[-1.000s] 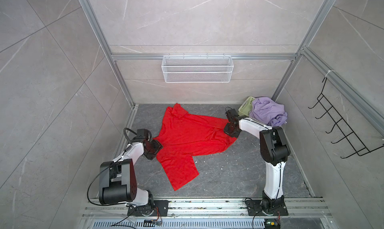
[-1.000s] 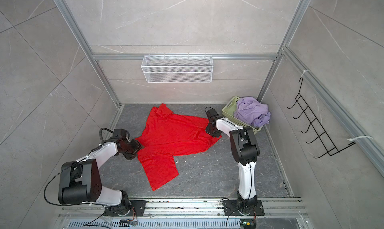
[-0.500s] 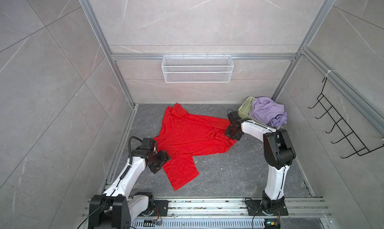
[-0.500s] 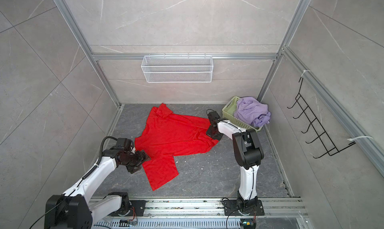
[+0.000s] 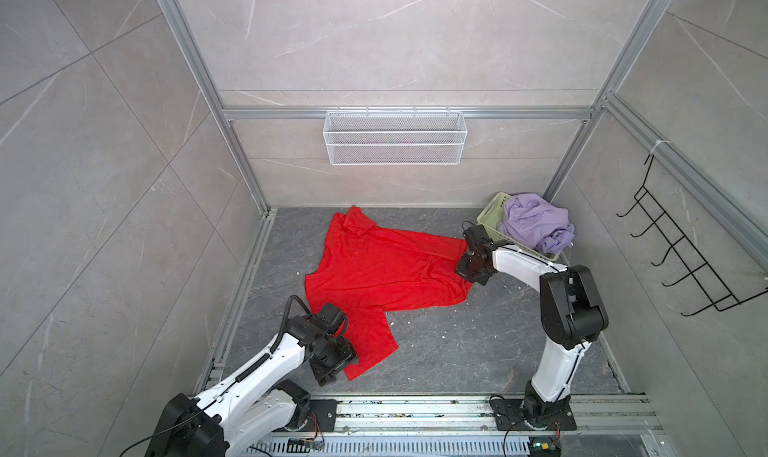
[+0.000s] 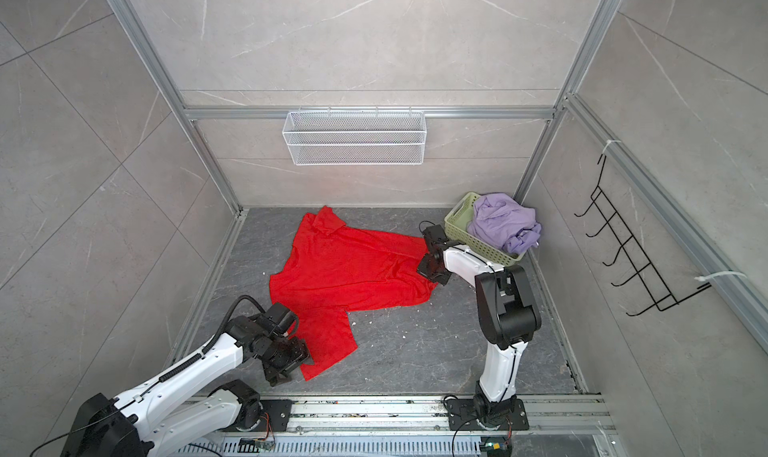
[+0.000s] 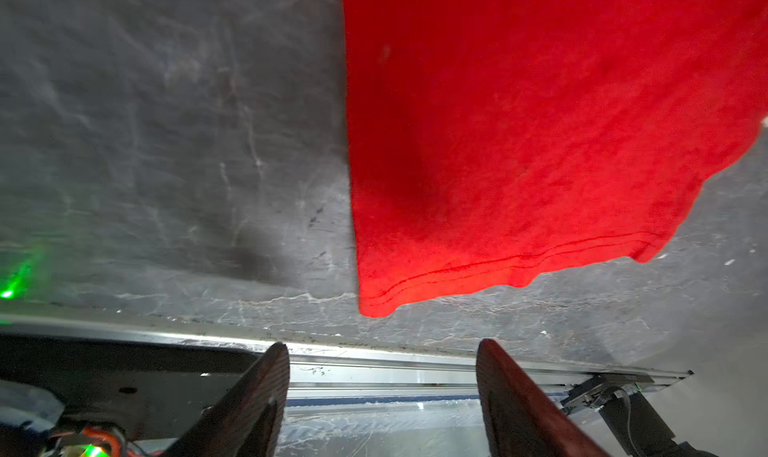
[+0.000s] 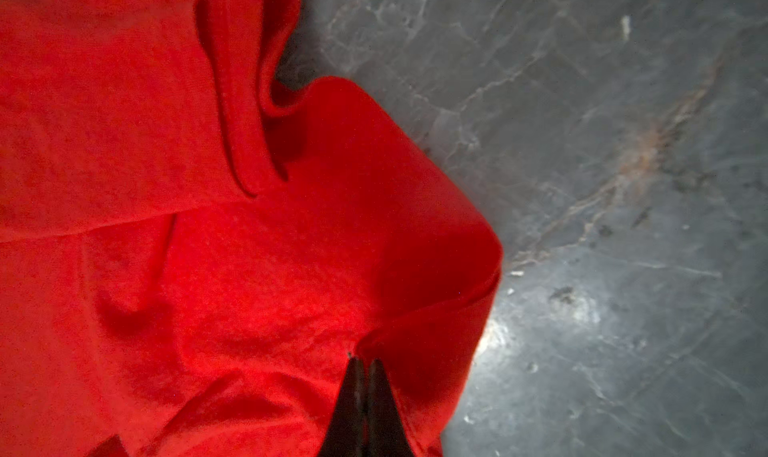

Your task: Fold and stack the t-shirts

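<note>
Looking at the red tee spread out unfolded on the dark grey surface, roughly mid-surface in both top views, w/ one flap pointing at the back wall and another at the front rail; seeing the left claw by the near-left corner of that front flap, fingers apart w/ nothing between them, hem corner just ahead of the tips in the left wrist view; got the right claw on the far-right edge of the same tee, tips pressed together and pinching a pucker of red cloth, fabric bunched in folds around it in the right wrist view; spotted the lilac tee crumpled up in the pale green basket in the back right corner, just behind the right claw, apart from the red one; also noting a white wire basket hung on the back wall and a black hook rack on the right side.
</note>
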Action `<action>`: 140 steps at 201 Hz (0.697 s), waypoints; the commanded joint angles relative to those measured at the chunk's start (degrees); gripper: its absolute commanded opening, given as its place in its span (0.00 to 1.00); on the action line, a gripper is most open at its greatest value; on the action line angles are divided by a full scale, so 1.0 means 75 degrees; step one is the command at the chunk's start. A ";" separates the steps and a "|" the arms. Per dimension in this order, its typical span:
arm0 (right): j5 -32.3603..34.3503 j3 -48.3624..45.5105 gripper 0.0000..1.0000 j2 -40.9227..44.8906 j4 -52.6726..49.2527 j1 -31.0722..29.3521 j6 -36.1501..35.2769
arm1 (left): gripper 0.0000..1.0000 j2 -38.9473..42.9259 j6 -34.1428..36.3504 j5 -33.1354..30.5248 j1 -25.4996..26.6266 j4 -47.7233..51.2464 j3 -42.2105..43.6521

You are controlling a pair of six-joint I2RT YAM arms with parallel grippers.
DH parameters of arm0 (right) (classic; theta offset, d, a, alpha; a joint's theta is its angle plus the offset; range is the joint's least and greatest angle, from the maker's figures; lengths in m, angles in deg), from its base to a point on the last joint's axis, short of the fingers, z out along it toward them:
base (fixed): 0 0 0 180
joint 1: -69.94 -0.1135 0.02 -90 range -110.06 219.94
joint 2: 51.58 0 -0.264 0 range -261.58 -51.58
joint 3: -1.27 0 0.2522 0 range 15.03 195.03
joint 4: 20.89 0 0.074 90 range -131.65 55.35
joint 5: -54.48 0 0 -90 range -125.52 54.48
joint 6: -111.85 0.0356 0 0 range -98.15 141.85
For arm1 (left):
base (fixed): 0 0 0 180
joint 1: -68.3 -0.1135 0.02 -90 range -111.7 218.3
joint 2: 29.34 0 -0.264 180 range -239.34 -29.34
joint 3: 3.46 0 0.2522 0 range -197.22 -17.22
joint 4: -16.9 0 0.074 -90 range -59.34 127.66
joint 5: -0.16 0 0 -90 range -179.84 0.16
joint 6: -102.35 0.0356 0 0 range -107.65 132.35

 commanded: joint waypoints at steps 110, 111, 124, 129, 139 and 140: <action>-0.0356 -0.0994 0.00 0.1362 0.0182 0.0621 -0.0339 | 0.35 -0.2381 -0.1059 -0.0622 0.0825 -0.1970 0.0108; -0.0362 -0.0994 0.00 0.1367 0.0182 0.0622 -0.0339 | 0.34 -0.2383 -0.1067 -0.0636 0.0828 -0.1987 0.0103; -0.0388 -0.1028 0.00 0.1451 0.0182 0.0658 -0.0315 | 0.24 -0.2449 -0.1062 -0.0837 0.0807 -0.2104 0.0090; -0.0400 -0.1029 0.00 0.1486 0.0171 0.0664 -0.0316 | 0.19 -0.2459 -0.1029 -0.0911 0.0800 -0.2116 0.0051; -0.0413 -0.1009 0.00 0.1553 0.0153 0.0691 -0.0303 | 0.13 -0.2451 -0.0961 -0.0999 0.0789 -0.2216 -0.0046; -0.0414 -0.1007 0.00 0.1557 0.0150 0.0693 -0.0304 | 0.12 -0.2447 -0.0948 -0.1000 0.0786 -0.2227 -0.0056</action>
